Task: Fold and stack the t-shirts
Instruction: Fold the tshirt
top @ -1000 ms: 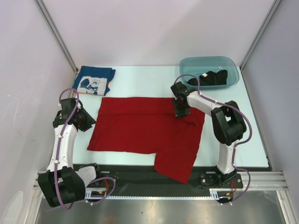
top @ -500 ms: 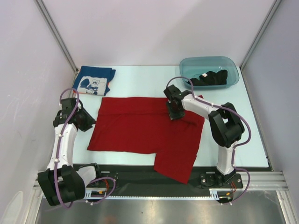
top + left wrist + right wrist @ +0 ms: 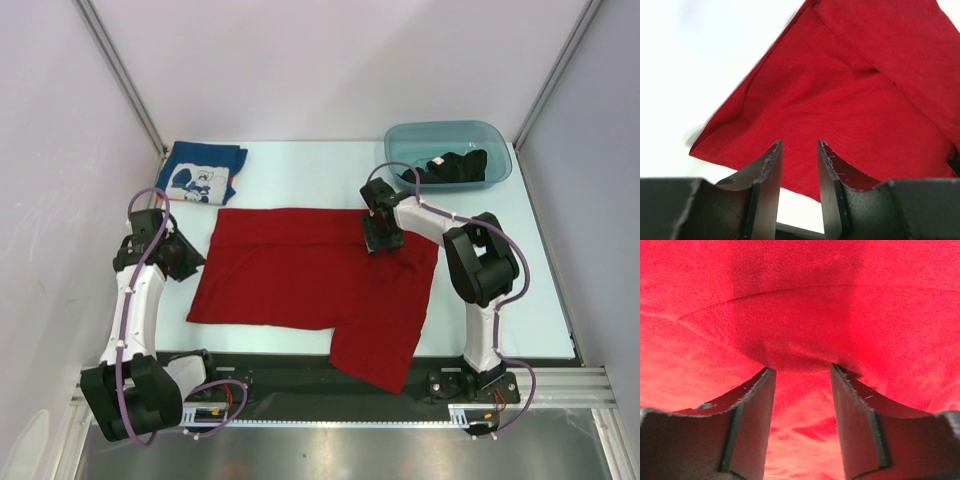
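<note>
We see red tee (image 3: 300,270) flat, long axis left-right on worktop (image 3: 300,165); right tool (image 3: 802,374) released over it, left tool (image 3: 799,150) parted, empty.

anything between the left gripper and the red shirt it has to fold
Nothing visible. The left gripper sits just off the left edge of the red t-shirt, jaws apart and empty, with only bare table between them.

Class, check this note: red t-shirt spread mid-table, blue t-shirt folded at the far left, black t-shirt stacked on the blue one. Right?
Not quite: the black t-shirt lies in the teal tub at the far right, as the top external view shows. The red t-shirt and blue t-shirt are as stated.
</note>
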Motion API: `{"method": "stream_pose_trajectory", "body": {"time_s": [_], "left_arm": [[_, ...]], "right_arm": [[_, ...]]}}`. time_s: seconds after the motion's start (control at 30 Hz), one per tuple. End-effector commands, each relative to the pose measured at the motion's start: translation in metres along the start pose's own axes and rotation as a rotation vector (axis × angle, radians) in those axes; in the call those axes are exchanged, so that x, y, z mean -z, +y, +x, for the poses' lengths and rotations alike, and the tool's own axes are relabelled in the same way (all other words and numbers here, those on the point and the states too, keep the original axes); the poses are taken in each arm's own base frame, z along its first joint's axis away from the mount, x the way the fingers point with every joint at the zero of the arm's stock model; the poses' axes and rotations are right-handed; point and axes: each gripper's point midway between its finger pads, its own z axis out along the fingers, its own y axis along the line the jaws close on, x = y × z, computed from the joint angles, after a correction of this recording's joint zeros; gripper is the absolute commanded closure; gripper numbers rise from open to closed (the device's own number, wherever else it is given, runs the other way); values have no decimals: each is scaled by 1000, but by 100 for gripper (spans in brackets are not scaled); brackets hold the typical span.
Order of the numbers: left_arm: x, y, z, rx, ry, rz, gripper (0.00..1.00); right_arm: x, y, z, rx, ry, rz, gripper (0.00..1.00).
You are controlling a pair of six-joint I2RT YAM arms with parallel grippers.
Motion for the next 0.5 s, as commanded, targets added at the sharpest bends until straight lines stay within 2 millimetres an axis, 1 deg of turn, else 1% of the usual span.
{"method": "stream_pose_trajectory", "body": {"time_s": [0.0,0.1,0.2,0.23,0.3,0.37,0.47], "left_arm": [[6,-11,-13,-26,-35,31,62],[7,-13,-15,-25,-35,35,62],[8,-14,-16,-23,-36,37,62],[8,-14,-16,-22,-36,37,62],[7,-14,-14,-18,-28,41,62],[7,-14,-13,-20,-26,41,62],[8,-14,-13,-21,-30,40,62]], "right_arm": [[-3,0,-20,38,-47,15,44],[-8,-9,-24,60,-40,62,43],[-5,-15,-38,60,-65,67,37],[-3,-19,-45,57,-79,71,35],[-5,-23,-50,45,-76,72,31],[-5,-27,-56,42,-79,69,31],[3,-30,-61,49,-86,78,31]]}}
